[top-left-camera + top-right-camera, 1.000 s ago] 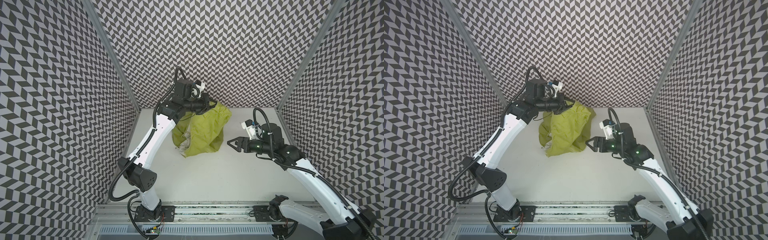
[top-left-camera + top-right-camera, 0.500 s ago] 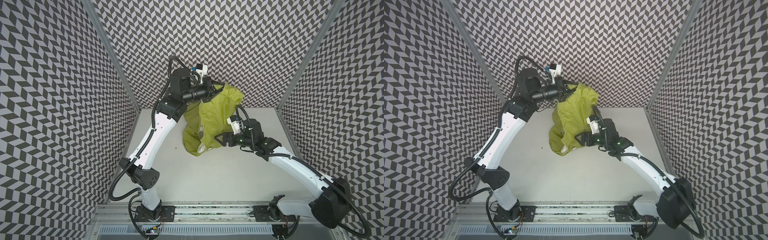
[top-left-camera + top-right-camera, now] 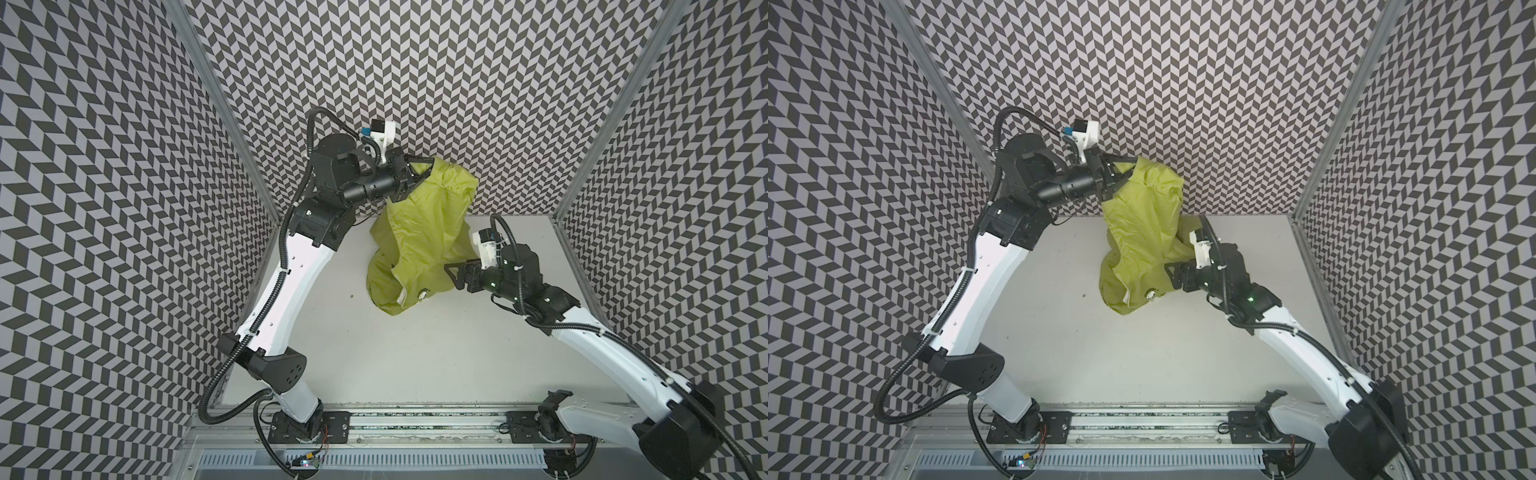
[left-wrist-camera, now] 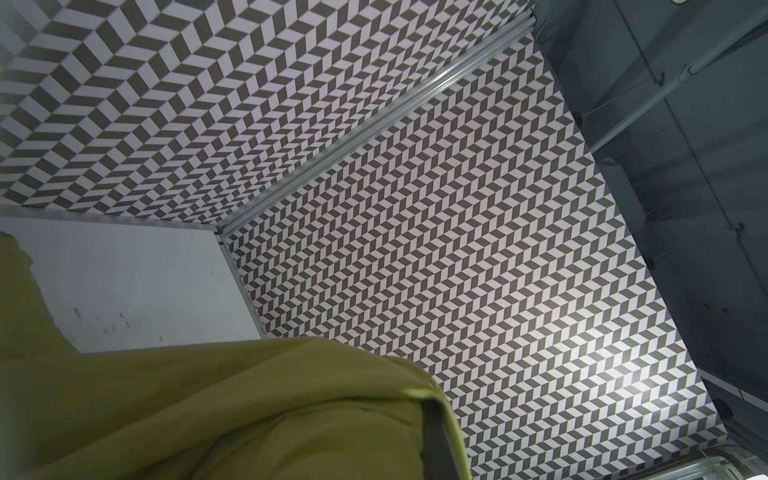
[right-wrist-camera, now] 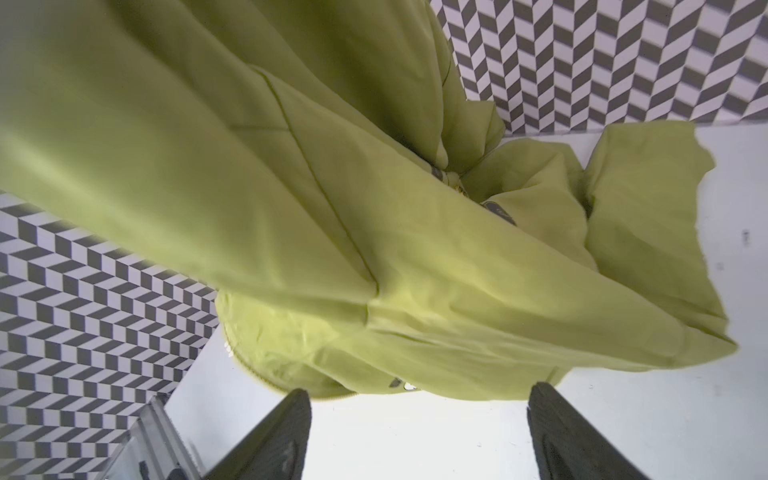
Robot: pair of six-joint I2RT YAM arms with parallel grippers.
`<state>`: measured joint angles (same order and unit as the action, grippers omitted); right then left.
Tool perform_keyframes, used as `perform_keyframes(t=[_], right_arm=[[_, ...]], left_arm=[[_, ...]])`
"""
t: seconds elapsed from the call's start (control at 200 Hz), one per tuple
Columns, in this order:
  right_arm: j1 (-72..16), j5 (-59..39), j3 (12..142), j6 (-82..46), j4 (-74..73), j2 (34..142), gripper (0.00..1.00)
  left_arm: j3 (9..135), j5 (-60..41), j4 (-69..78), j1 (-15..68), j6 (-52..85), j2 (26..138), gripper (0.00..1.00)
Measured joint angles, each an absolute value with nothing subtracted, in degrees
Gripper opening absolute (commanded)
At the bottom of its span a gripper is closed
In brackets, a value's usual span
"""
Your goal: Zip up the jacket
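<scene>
Right wrist view shows my right gripper (image 5: 419, 419) spread wide with nothing between its fingers, now just short of the lower fold of the jacket (image 5: 374, 249) having already been close beside it a second ago. My left gripper (image 3: 422, 172) stays clamped on the top edge and has hoisted it higher by the back wall, the lower end reaching the table (image 3: 374, 353). I judge this is still arranging; closing the front has not begun.

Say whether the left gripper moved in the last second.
Yes. The left gripper, shut on the jacket, has risen farther above the back edge of the table.
</scene>
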<state>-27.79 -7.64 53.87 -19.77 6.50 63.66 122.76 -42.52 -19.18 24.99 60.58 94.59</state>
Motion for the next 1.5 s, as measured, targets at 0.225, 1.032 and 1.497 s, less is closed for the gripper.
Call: perform_keyframes(t=[0.225, 1.032, 1.497], right_arm=[[-27.4, -6.2, 48.2, -9.1, 1.5, 59.4, 0.98], [-27.1, -15.1, 73.9, 3.4, 5.3, 90.5, 0.00], [-27.0, -20.4, 90.5, -11.8, 19.0, 77.7, 0.00]], left_arm=[[122.5, -43.3, -19.2, 22.0, 62.0, 94.2, 0.00], [123.0, -47.7, -21.7, 13.5, 60.9, 90.8, 0.00], [128.6, -29.2, -23.8, 9.3, 45.1, 90.7, 0.00]])
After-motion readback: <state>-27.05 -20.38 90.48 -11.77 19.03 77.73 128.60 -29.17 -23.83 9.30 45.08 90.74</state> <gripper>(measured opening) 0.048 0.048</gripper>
